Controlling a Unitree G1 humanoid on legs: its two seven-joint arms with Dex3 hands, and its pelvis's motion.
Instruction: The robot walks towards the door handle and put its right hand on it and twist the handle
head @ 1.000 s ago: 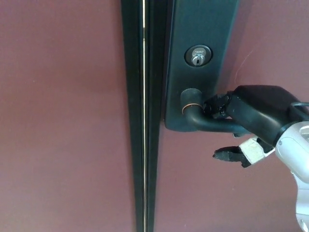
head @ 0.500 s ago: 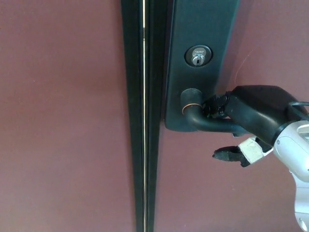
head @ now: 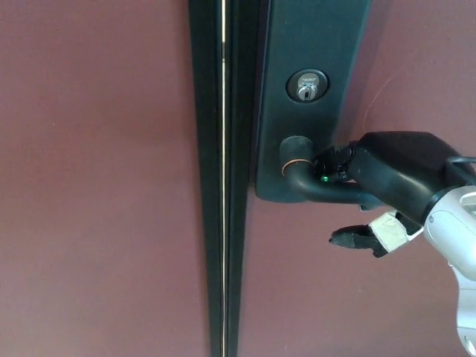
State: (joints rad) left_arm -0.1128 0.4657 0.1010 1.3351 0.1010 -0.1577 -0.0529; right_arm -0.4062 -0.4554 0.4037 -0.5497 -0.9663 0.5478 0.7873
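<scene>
With the right hand (head: 387, 182) wrapped over the door handle (head: 320, 187), press its free end downward, keeping fingers hooked.

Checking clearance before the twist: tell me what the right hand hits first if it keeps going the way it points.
The right hand points toward picture left along the door handle. Going on, it would likely meet the handle's bend and round base first, then the dark plate; depth is unclear.

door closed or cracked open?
Closed, as far as visible: the maroon door sits flush beside the dark frame strip, with only a thin even seam. The right hand rests on the lever handle, lever about level.
</scene>
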